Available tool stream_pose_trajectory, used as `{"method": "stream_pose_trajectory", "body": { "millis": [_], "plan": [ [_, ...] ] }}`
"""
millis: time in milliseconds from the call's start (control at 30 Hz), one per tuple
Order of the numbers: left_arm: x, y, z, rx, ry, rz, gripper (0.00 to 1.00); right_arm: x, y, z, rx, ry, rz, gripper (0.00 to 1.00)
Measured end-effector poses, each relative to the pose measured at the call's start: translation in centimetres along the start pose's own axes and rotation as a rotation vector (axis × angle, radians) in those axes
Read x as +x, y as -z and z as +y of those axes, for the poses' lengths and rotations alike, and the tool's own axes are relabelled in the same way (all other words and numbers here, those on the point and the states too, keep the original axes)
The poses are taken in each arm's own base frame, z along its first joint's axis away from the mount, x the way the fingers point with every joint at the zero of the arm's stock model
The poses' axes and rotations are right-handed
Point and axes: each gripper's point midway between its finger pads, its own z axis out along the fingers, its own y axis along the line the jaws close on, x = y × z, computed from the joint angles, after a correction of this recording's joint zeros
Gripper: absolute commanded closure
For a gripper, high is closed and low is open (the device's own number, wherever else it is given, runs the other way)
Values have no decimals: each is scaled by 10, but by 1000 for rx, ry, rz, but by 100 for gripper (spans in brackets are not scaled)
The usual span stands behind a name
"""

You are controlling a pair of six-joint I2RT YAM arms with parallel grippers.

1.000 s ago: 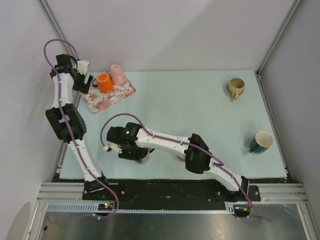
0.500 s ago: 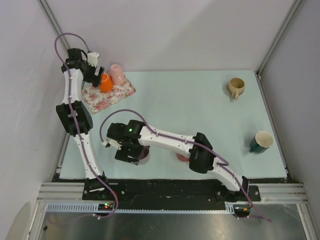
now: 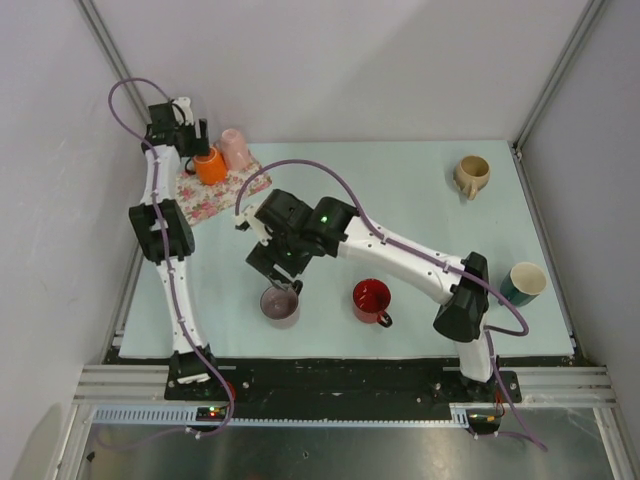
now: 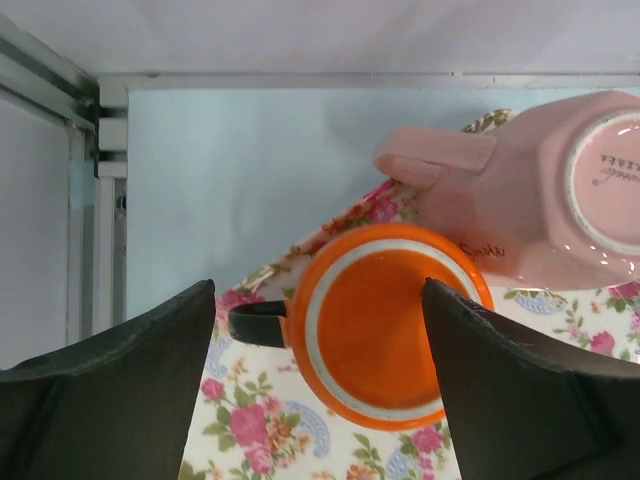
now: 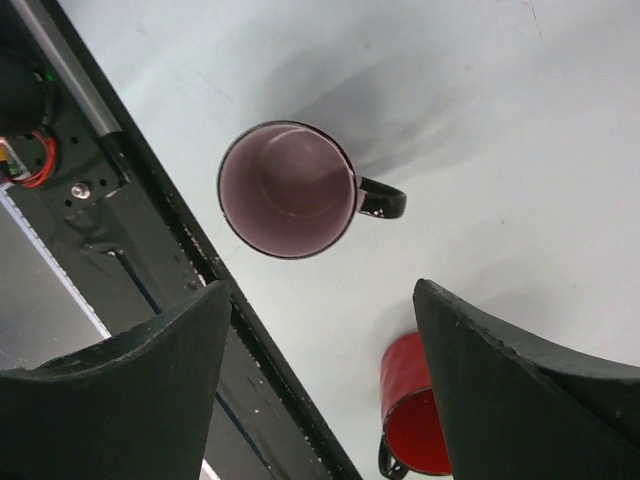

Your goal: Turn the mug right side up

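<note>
1. The right hand (image 5: 322,290) has gone up. A moment ago it was down low at the front of the table (image 3: 400,200), on top of the purple mug (image 5: 290,190). Now it hangs above that mug.
2. The right hand is wide open and holds nothing.
3. The purple mug stands alone near the front edge of the table. Its mouth faces up and you can see right inside it. I think this mug is done.
4. The red mug (image 3: 370,298) stands near it, to the right.
5. The left hand (image 4: 318,290) has moved too. It swung in over the flowery cloth (image 4: 250,420) at the far left corner.
6. The left hand is wide open and holds nothing. It sits over the orange mug (image 4: 375,330), with one finger on each side. I cannot tell if it touches the mug.
7. The orange mug is on the cloth. Its top looks flat with a pale ring, so I think it is bottom up.
8. The pink mug (image 4: 530,190) is just beside it. It is bottom up too, because the printed mark on its base shows.
9. So one mug looks fixed, and the orange one seems to be next. The pink mug is very close, so the left hand could bump it.
</note>
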Motion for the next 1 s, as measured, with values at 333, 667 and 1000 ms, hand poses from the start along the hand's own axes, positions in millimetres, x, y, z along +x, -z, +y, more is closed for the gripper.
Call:
{"method": "stream_pose_trajectory", "body": {
  "millis": [333, 667, 1000],
  "plan": [
    [3, -1, -10, -38, 56, -4, 29, 24, 2, -25, 96, -34, 100, 23],
    [31, 35, -34, 6, 66, 86, 34, 53, 8, -40, 158, -42, 154, 23],
    [59, 74, -63, 114, 74, 174, 15, 58, 19, -47, 186, -47, 131, 23]
  ]
}}
